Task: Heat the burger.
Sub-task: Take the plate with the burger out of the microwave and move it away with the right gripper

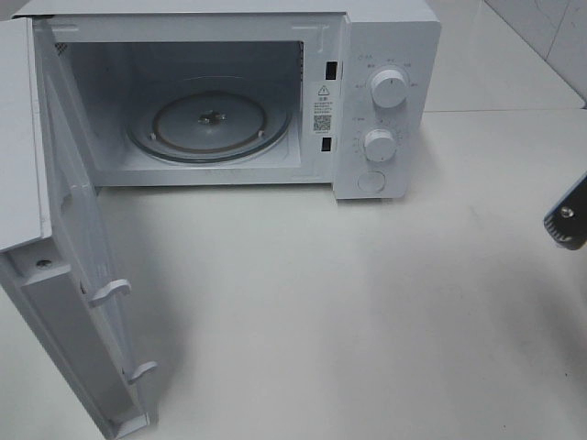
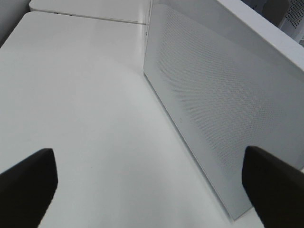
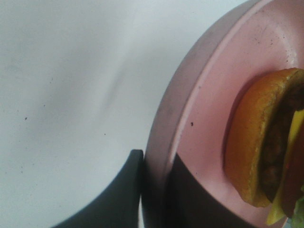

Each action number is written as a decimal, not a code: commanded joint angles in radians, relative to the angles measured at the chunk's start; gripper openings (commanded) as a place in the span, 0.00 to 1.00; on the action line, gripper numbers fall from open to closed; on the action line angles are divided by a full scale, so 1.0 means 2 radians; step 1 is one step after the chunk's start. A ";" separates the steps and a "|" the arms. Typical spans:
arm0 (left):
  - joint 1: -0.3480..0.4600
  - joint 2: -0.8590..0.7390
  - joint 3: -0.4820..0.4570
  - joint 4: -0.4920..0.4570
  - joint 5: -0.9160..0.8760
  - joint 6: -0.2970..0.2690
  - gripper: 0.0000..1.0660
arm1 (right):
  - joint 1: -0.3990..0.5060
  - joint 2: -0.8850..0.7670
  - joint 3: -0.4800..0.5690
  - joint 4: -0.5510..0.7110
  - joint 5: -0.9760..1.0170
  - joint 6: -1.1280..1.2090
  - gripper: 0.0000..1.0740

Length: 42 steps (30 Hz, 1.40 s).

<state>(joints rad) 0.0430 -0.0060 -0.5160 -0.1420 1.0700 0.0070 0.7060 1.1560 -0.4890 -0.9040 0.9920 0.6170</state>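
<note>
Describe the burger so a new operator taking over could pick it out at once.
Start at the white table in the right wrist view, then find the pink plate whose rim the right gripper pinches. The burger lies on that plate: golden-brown bun, dark patty, yellow cheese, a bit of green lettuce. It is the only food visible.

A broad, smooth white tabletop [image 1: 367, 312] fills most of the exterior high view, evenly lit with soft shadows. At its far side stands a boxy white microwave oven [image 1: 385, 55] with its hinged white door [image 1: 83, 275] swung wide open toward the left, showing a round clear glass turntable [image 1: 209, 124] inside. Two round white dials [image 1: 390, 89] sit on its right panel. Pale tiled wall [image 1: 541, 27] shows at upper right.
</note>
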 commanded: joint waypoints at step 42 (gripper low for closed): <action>0.001 -0.009 0.000 0.000 -0.001 -0.004 0.92 | -0.102 0.344 -0.059 -0.070 -0.077 0.254 0.05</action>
<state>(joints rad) 0.0430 -0.0060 -0.5160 -0.1420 1.0700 0.0070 0.5080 1.8400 -0.6040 -1.0030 0.7750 1.1170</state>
